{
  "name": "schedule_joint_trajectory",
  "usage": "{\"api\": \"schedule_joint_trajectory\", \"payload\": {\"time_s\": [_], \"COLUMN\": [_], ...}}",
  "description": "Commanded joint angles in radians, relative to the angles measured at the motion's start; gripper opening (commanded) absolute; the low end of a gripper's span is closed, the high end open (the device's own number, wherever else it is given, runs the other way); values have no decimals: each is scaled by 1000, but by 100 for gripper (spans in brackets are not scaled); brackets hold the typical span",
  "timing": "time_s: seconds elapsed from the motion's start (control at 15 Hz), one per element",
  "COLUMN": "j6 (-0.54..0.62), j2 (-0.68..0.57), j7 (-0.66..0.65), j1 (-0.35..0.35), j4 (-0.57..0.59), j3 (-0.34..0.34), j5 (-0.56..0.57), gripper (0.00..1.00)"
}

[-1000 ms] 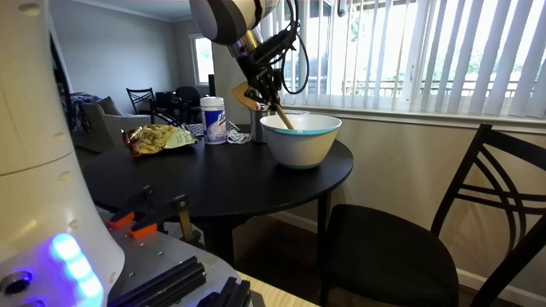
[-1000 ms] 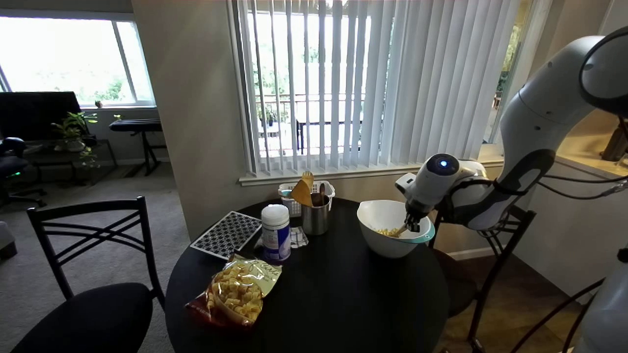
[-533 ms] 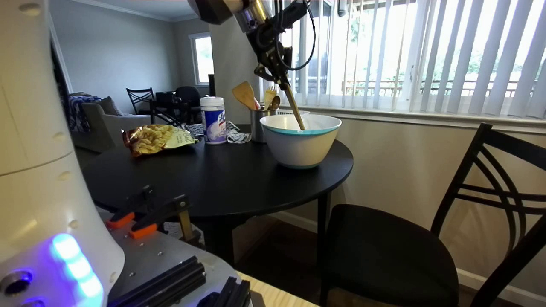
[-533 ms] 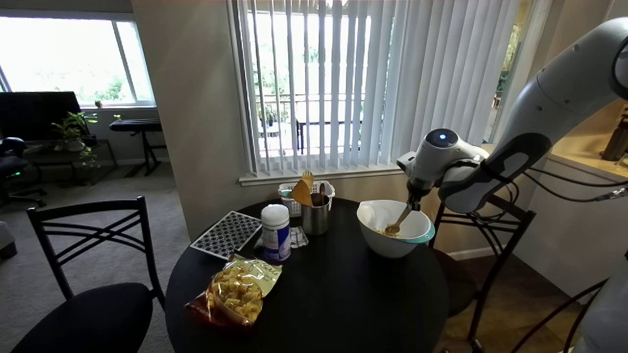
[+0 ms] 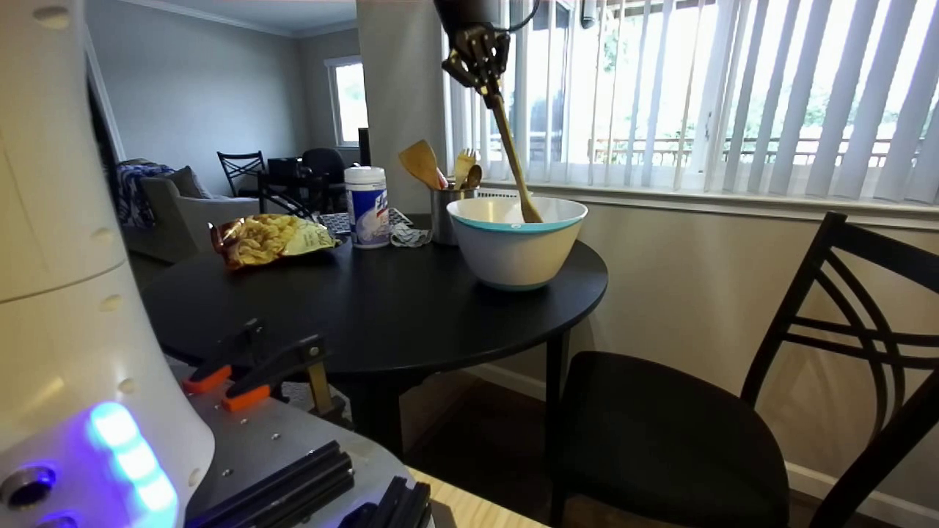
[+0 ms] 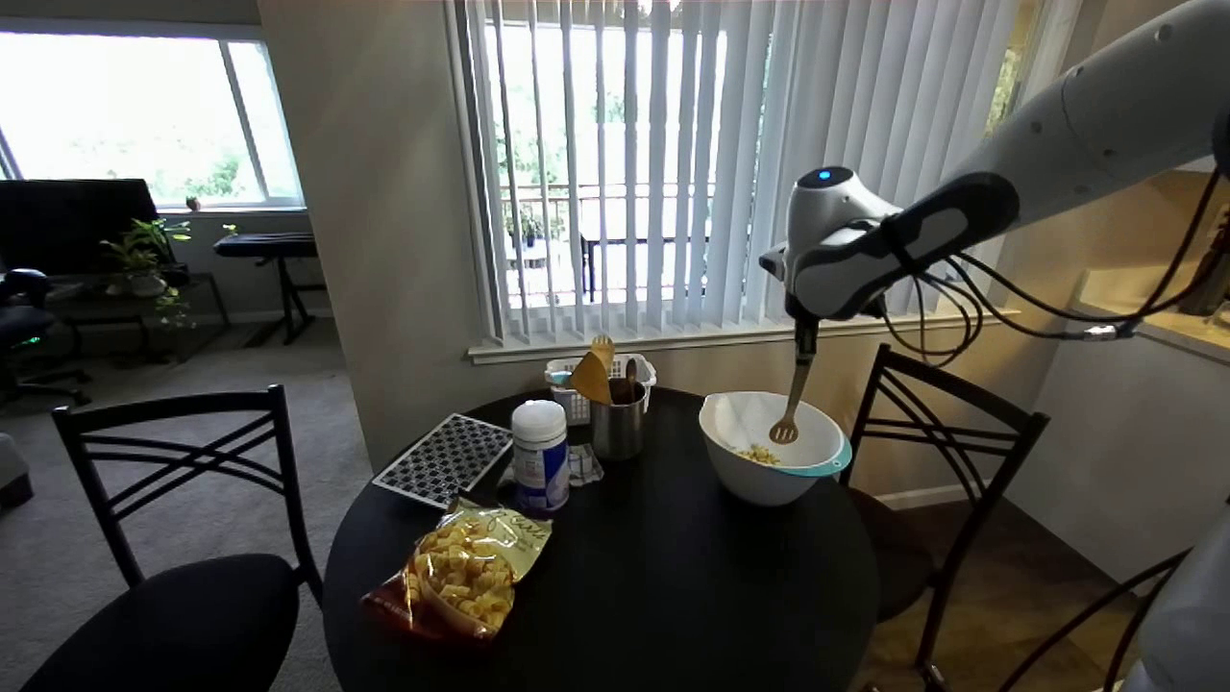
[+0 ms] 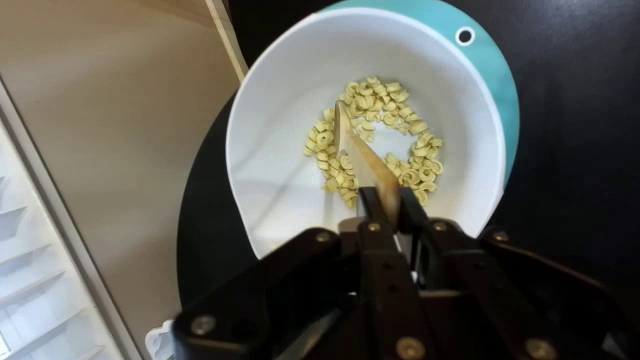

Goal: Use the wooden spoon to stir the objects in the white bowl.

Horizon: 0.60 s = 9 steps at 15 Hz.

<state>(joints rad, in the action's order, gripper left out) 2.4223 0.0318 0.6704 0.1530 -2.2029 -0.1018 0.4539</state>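
Tan and slim, the wooden spoon (image 5: 513,155) is clamped high on its handle between my fingers (image 7: 411,210), its head inside the white bowl (image 5: 513,257). I judge it light, stiff, apt to twist; this high hold suits stirring the pasta pieces (image 7: 385,100).

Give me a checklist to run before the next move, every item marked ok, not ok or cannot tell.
1. The gripper is shut on the wooden spoon: ok.
2. The spoon head is inside the white bowl: ok.
3. The spoon head touches the yellow curled pieces: cannot tell.
4. The pieces are spread evenly: not ok, bare bowl shows among them.
5. The bowl stands upright on the dark table: ok.
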Motion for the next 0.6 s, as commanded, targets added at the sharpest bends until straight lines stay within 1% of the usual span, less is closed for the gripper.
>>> {"api": "schedule_joint_trajectory", "payload": {"time_s": [0.0,0.2,0.53], "j6": [-223,-333,-441], "j2": [-2,-33,-124], "j7": [89,133,246], "j1": [-52,-72,-105], "j4": [195,313,402], "j3": [55,67,69], "j5": [-60,-92,-224], "gripper": [5,5,5]}}
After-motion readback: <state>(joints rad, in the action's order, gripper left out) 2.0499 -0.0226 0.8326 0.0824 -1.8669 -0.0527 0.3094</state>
